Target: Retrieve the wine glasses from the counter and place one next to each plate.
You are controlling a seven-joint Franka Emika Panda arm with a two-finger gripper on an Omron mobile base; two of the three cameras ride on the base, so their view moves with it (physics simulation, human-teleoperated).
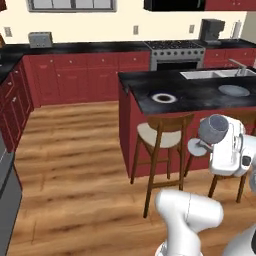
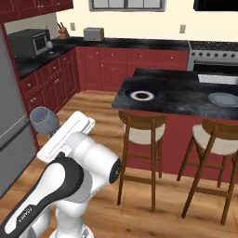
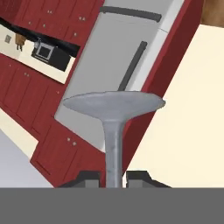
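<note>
At frame bottom, the gripper [image 3: 112, 177] is clamping a clear grey stemmed wine glass [image 3: 113, 127] by its stem, carrying it toward the blue-rimmed plate [image 1: 164, 98].

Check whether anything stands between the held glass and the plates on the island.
The pincer is shut on the glass stem, above counter height, short of the island. Two stools and the island's edge stand between it and the ringed plate and grey plate. It likely must pass over them.

floor: wood planks [image 1: 75, 165] | walls: cream [image 1: 125, 20] | cabinets: dark red [image 1: 85, 75]
</note>
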